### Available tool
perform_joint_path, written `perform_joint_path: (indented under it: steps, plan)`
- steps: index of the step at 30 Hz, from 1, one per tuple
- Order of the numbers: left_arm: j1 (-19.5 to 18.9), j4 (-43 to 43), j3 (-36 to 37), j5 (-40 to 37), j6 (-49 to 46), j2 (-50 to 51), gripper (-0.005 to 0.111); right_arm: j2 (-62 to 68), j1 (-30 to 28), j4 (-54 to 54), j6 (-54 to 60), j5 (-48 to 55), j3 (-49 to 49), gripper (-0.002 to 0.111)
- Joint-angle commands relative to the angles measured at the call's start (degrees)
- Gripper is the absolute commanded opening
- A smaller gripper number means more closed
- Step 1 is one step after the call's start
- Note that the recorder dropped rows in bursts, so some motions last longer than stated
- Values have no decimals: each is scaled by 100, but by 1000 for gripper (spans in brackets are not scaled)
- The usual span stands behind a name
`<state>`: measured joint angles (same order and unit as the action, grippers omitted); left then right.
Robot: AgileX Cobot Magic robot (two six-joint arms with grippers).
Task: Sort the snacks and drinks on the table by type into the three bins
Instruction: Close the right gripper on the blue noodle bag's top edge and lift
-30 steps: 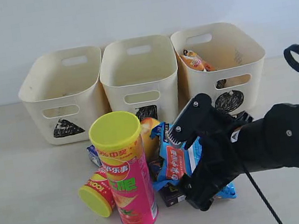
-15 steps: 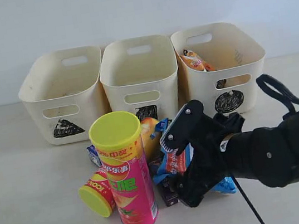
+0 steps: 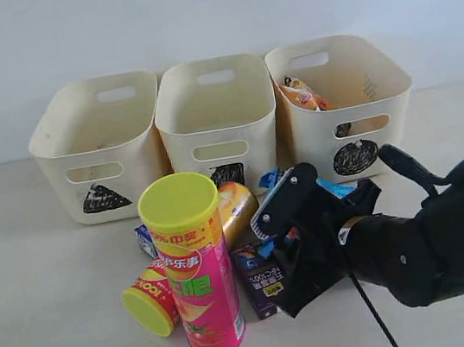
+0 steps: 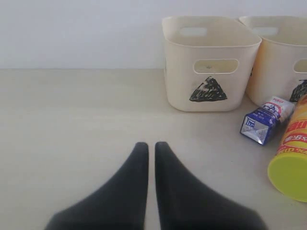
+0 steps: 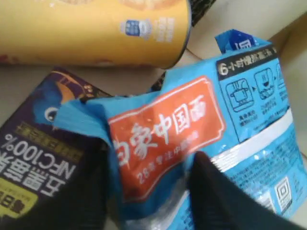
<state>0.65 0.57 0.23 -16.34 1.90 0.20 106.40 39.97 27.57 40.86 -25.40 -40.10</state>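
right gripper (image 5: 148, 172) clamped on blue bag (image 5: 192, 115), foil bunched between its fingers, just beside purple carton (image 3: 262, 284) and lying orange can (image 3: 239, 206). left gripper (image 4: 150, 148) pressed together, low over table (image 4: 72, 120). pink can (image 3: 195, 266) upright; red can (image 3: 151, 301) lying against it. orange-and-black bag (image 3: 300, 93) in circle bin (image 3: 377, 91).

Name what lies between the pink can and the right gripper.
The purple carton lies between the pink can and the right gripper, close to both. The exterior view shows it.
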Motion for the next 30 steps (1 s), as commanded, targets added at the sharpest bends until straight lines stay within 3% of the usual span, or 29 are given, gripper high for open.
perform_joint_path:
  steps: [1, 9, 14, 23, 30]
  plan:
    - [-15, 5, -23, 43, -1, -20, 4, 25, 0, 19, -8, 134, 0, 0]
    - [-15, 5, -23, 31, -1, -20, 4, -395, 0, 78, 114, 567, 11, 0]
    - [-15, 5, -23, 41, -1, -20, 4, -1251, 0, 1327, 1517, 900, 11, 0]
    - [-15, 5, -23, 41, -1, -20, 4, -1549, 0, 1453, 1991, 911, 11, 0]
    - [-15, 5, -23, 41, -1, -20, 4, -1574, 0, 2716, 3584, 539, 11, 0]
